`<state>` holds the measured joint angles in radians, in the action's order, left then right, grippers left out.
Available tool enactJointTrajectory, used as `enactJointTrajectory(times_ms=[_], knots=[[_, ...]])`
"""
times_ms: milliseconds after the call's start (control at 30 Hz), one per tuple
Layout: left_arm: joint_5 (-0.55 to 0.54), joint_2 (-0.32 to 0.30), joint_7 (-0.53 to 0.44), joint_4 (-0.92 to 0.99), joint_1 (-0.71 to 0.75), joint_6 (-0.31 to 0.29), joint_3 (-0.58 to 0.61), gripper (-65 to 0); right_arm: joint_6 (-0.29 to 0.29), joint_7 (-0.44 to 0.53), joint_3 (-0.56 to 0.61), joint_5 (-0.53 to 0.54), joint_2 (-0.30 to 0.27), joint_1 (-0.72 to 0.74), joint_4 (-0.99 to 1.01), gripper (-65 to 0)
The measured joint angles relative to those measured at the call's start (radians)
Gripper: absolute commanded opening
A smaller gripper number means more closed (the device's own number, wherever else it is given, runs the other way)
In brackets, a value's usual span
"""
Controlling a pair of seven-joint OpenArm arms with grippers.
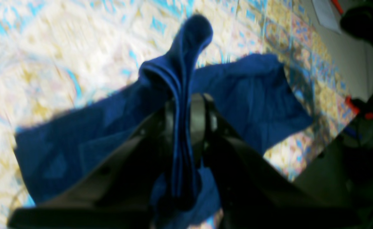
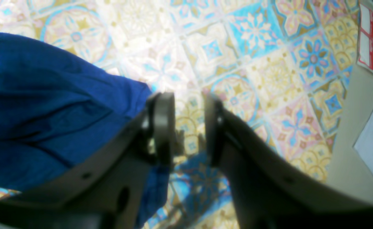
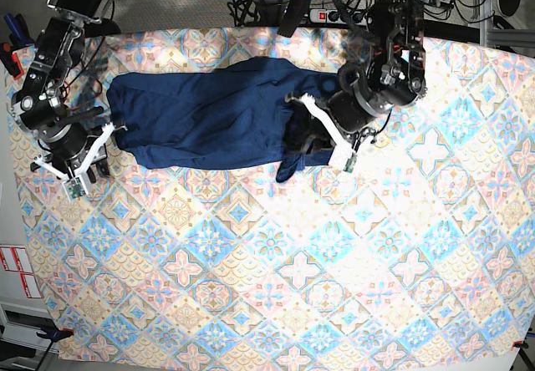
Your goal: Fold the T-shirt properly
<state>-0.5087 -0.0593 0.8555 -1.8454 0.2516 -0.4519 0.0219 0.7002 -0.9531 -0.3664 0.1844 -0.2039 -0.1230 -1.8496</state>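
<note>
Overhead, T-shirt point(image 3: 209, 116) sprawls whole; wrist views: left pincer point(image 1: 181, 105) pinches bunched cloth, right pincer point(image 2: 189, 127) agape, empty.

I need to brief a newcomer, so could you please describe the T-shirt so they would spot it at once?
Look at the patterned tablecloth and go to its far edge in the base view. The T-shirt lies there between the arms, one end pinched in the left gripper. It is the only plain dark-blue thing.
</note>
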Motion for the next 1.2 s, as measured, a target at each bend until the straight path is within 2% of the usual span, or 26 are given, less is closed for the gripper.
enactJointTrajectory(times_ms=[167,300,467,700,867,1033,1200], knots=[[0.004,-0.048,-0.003,-0.049,0.036,0.003,-0.031,-65.0,-0.001,0.0,0.0,-0.001,0.0,0.002,0.002,-49.3],[-0.01,-0.057,-0.009,-0.151,0.098,-0.001,-0.158,-65.0,-0.001,0.0,0.0,-0.001,0.001,0.002,0.003,-49.3],[-0.008,-0.077,-0.011,-0.161,0.134,-0.001,-0.303,-65.0,0.0,0.008,0.008,0.004,0.002,0.035,0.005,-49.3],[-0.188,-0.139,-0.009,-0.161,0.159,-0.005,-0.449,-65.0,0.0,-0.001,0.008,-0.001,0.001,0.03,0.005,-49.3],[-0.246,-0.154,-0.006,-0.161,0.153,-0.003,-0.532,-65.0,0.0,0.0,0.01,0.0,0.002,0.031,0.005,-49.3],[-0.252,-0.163,-0.004,-0.161,0.142,-0.002,-0.546,-65.0,0.0,0.0,0.009,0.0,0.002,0.031,0.005,-49.3],[-0.248,-0.182,-0.006,-0.161,0.142,-0.001,-0.488,-65.0,0.0,-0.001,0.009,-0.001,0.002,0.029,0.005,-49.3]])
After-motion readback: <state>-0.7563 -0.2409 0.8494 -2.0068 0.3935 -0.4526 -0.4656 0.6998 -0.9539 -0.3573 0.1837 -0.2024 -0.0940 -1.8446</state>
